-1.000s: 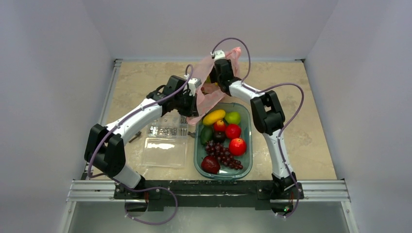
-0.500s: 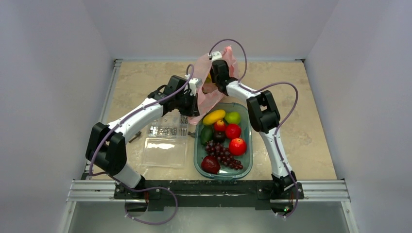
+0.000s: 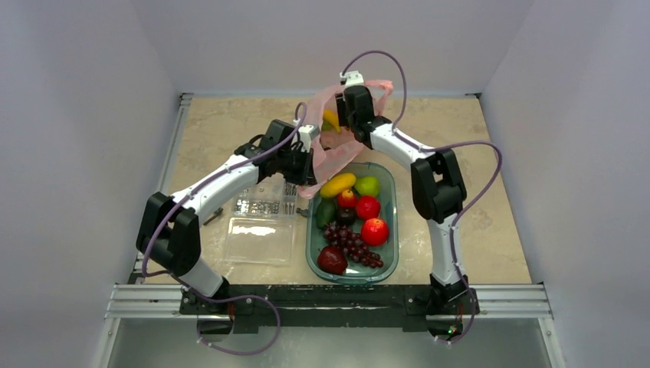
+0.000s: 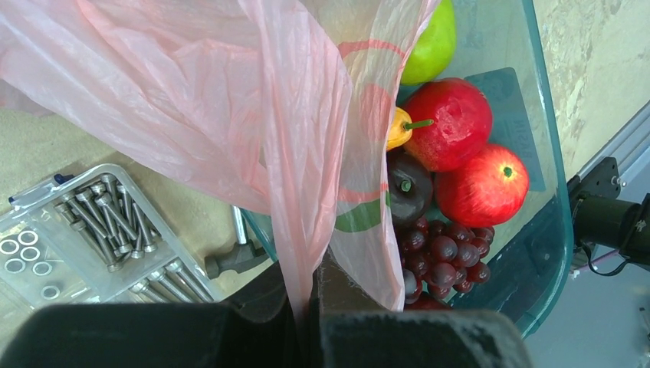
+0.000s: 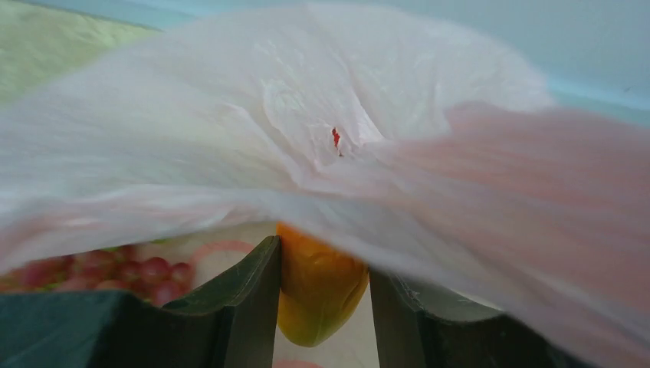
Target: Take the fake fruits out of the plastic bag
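Note:
The pink plastic bag (image 3: 343, 147) hangs bunched above the far end of the green tray (image 3: 392, 230). My left gripper (image 3: 308, 157) is shut on a fold of the bag; in the left wrist view the film (image 4: 230, 100) runs down into the closed jaws of that gripper (image 4: 310, 307). My right gripper (image 3: 338, 121) is at the bag's mouth, shut on a rounded yellow-orange fruit (image 3: 330, 119). In the right wrist view that gripper (image 5: 323, 261) clamps the yellow-orange fruit (image 5: 318, 295) under blurred bag film (image 5: 345, 130).
The tray holds a stubby yellow fruit (image 3: 338, 184), a green apple (image 3: 368, 185), red apples (image 3: 375, 231), a dark plum (image 4: 406, 192) and purple grapes (image 3: 351, 241). A clear box of screws (image 3: 264, 205) and its lid (image 3: 260, 240) lie left of the tray.
My right wrist has risen and shifted right, its elbow swinging outward. The yellow fruit now shows at the bag's mouth. The left gripper has stayed shut on the bag.

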`<state>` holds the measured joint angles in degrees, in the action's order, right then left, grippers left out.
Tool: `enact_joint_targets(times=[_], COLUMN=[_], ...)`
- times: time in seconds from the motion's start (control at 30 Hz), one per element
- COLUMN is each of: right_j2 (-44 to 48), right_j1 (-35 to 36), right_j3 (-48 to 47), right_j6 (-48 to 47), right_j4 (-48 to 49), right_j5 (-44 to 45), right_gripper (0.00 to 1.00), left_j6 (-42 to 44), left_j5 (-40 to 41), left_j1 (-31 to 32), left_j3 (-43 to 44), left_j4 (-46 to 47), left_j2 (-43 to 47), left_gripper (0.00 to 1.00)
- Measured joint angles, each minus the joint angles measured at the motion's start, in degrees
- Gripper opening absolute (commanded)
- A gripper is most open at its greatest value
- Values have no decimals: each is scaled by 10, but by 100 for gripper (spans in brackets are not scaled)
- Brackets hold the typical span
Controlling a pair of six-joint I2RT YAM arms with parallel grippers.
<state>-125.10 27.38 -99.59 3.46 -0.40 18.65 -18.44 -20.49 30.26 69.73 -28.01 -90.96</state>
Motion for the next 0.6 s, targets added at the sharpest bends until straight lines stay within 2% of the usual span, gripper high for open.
enact_joint_targets(times=[0.33,0.6], right_j2=[95,207], right_j1=[4,31], right_j3=[4,58], right_j6=[49,62], right_j4=[-57,-137], right_j5=[-70,-122], right_gripper=[0,0], left_j6=[0,0], left_j5=[0,-2], left_j1=[2,2], left_j3=[0,2], left_j4=[-4,-5], left_j2=[-1,-1], left_gripper=[0,0])
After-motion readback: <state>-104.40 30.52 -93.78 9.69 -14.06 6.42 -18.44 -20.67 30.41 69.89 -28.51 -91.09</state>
